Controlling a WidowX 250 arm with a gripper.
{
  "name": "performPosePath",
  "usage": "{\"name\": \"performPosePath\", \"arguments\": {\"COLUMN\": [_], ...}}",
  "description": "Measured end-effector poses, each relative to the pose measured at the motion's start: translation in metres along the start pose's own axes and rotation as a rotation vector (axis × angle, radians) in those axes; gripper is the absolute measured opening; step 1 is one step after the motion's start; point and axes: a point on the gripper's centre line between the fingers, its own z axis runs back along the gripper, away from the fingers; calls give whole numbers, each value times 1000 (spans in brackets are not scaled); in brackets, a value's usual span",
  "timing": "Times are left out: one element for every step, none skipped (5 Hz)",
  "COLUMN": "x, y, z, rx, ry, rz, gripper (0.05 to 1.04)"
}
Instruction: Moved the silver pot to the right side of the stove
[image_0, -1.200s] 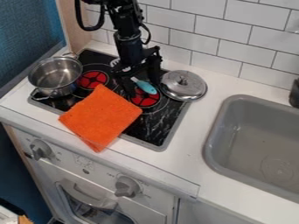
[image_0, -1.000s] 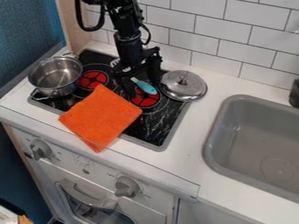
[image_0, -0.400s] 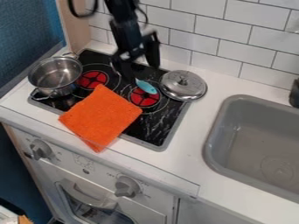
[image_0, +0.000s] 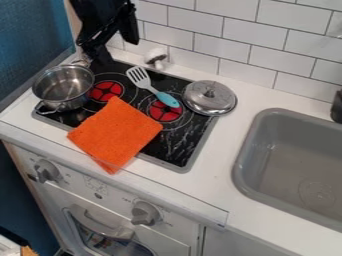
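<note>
Pot (image_0: 64, 86) over left edge of stove (image_0: 175, 156), lid (image_0: 209, 97) well apart across right edge, released end effector (image_0: 115, 44) near back corner

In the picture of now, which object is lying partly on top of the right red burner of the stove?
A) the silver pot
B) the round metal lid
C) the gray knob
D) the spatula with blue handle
D: the blue handle of the spatula reaches over the edge of the right red burner.
</note>
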Motion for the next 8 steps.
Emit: {"name": "performPosePath", "arguments": {"x": [25, 28, 34, 47, 56, 63, 68, 73], "y": [36, 53, 62, 62, 64, 63, 67, 69], "z": [8, 1, -18, -38, -61, -74, -85, -86], "rx": [-20, 7, 54, 95, 123, 140, 163, 134], "ry": [-94, -147, -174, -200, -233, -224, -243, -289], "rz": [256, 436, 505, 553, 589, 632, 673, 716], "gripper": [999, 999, 999, 999, 999, 999, 956, 676]}}
